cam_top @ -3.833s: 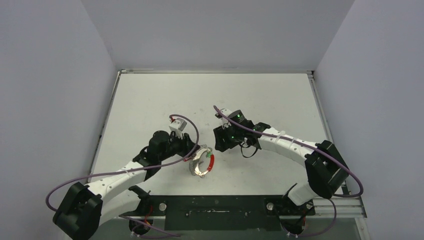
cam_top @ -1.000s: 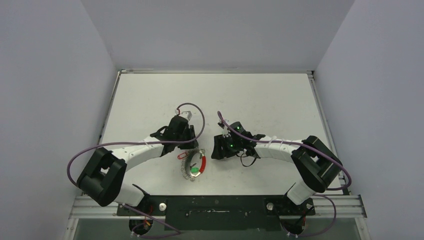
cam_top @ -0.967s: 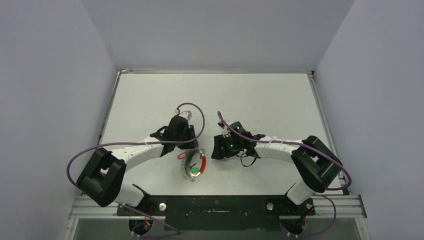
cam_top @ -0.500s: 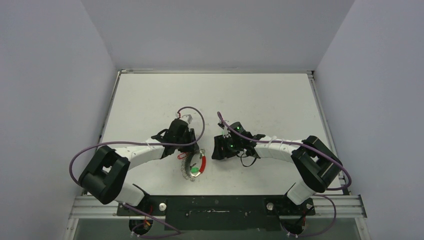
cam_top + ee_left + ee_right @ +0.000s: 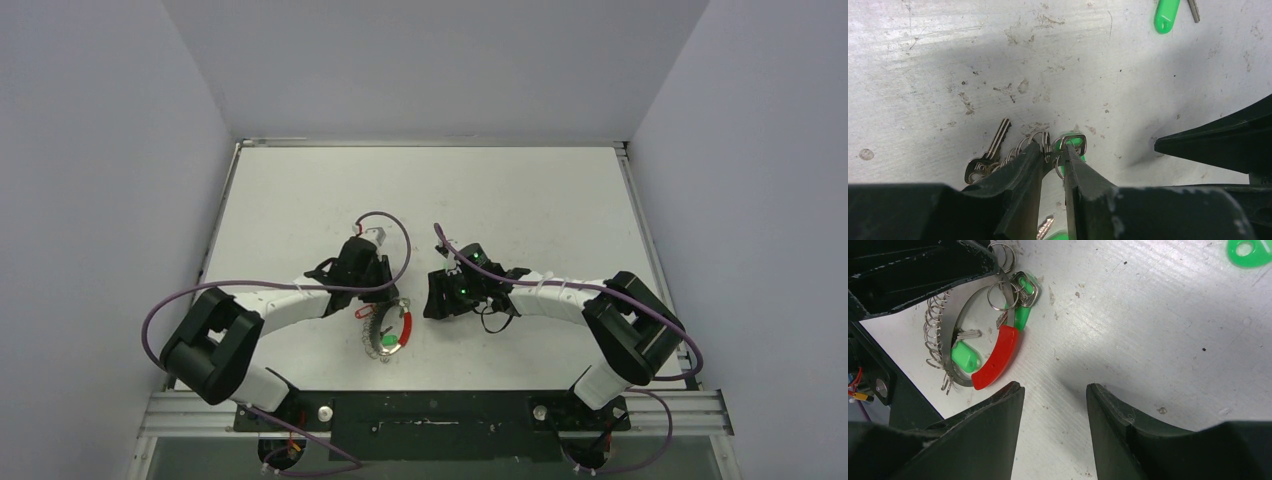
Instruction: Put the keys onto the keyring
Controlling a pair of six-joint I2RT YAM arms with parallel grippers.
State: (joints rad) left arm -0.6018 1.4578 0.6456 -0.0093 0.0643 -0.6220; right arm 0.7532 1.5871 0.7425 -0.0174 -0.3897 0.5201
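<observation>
The keyring (image 5: 392,330) is held tilted near the table's front, with its red arc (image 5: 995,357) on one side and a fringe of metal loops (image 5: 934,335) on the other. My left gripper (image 5: 1052,150) is down on the ring's far edge, jaws narrow and pinching the band and loops by the clasp (image 5: 1074,141). A green-tagged key (image 5: 965,355) lies inside the ring and another green tag (image 5: 1023,315) sits at the clasp. A bare silver key (image 5: 989,152) lies beside the loops. A red-tagged key (image 5: 365,311) rests at the ring's left. My right gripper (image 5: 1053,390) stands open over bare table, right of the ring.
A loose green-tagged key (image 5: 1167,12) lies farther back on the table, also showing as a green tag (image 5: 1248,250) at the right wrist view's top edge. The right gripper's finger (image 5: 1218,145) is close to the left gripper. The metal base rail (image 5: 430,410) runs along the front edge.
The left arm has shifted slightly right and its jaws have narrowed onto the ring's edge. The keyring is still held tilted, now lower. The right arm has moved down and slightly sideways.
</observation>
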